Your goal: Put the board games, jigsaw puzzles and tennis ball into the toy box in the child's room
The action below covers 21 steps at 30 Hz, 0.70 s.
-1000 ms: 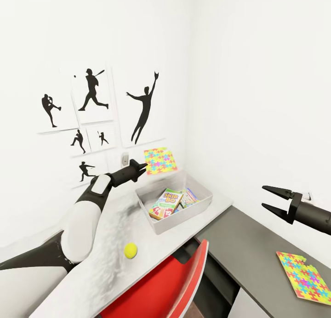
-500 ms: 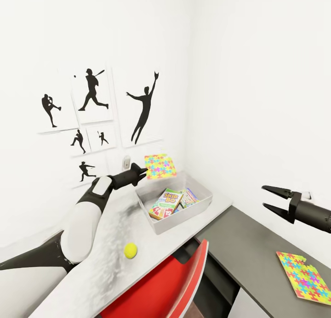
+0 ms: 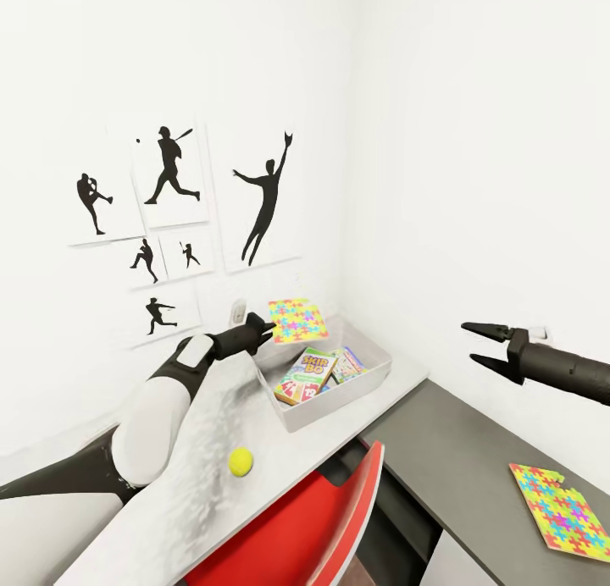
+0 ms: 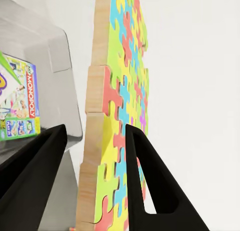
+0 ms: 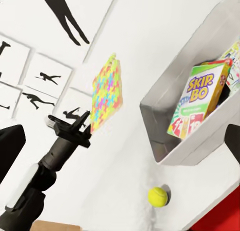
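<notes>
Left gripper (image 3: pixel 269 325) clamped on the edge of a jigsaw puzzle (image 3: pixel 296 319), held in the air over the far rim of the toy box (image 3: pixel 373 374); board games (image 3: pixel 307 374) lying inside the box; tennis ball (image 3: pixel 241 461) on the white table (image 3: pixel 203 417), near the red chair (image 3: pixel 296 527); right gripper (image 3: pixel 481 345) with fingers apart, empty, above the grey cabinet (image 3: pixel 457 467); second puzzle (image 3: pixel 563 508) flat on that cabinet

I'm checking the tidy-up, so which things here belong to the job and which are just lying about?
Job: held puzzle in left gripper, second puzzle on the side cabinet, tennis ball, board games, toy box, table.
Lying about: red chair, wall pictures.
</notes>
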{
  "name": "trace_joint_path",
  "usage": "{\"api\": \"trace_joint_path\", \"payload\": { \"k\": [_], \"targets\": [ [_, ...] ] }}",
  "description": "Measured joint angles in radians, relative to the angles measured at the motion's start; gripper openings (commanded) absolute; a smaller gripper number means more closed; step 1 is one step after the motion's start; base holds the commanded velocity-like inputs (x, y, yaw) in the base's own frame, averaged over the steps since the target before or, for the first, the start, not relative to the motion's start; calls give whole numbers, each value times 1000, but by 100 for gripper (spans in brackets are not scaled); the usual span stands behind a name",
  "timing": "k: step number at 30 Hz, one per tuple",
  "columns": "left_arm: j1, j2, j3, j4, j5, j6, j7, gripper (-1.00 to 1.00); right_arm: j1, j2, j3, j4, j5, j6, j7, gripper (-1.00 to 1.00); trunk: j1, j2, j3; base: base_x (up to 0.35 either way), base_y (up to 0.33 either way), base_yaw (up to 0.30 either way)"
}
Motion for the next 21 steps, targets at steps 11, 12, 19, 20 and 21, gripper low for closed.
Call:
{"api": "trace_joint_path", "payload": {
  "k": [11, 12, 19, 20, 21],
  "targets": [
    [0, 4, 0, 14, 1, -9, 51, -100, -308, 97, 139, 8, -9, 1, -208, 100, 0, 0, 0, 0, 0, 0],
    [0, 4, 0, 14, 0, -9, 56, -100, -316, 100, 142, 8, -10, 1, -211, 100, 0, 0, 0, 0, 0, 0],
    [0, 6, 1, 14, -3, -21, 66, -100, -331, 108, 146, 6, -4, 1, -217, 100, 0, 0, 0, 0, 0, 0],
    [0, 6, 2, 14, -4, -27, 66, -100, -331, 108, 147, 5, -4, 1, -218, 100, 0, 0, 0, 0, 0, 0],
    [0, 7, 3, 14, -4, -32, 67, -100, -331, 108, 147, 5, -4, 1, -218, 100, 0, 0, 0, 0, 0, 0]
  ]
}}
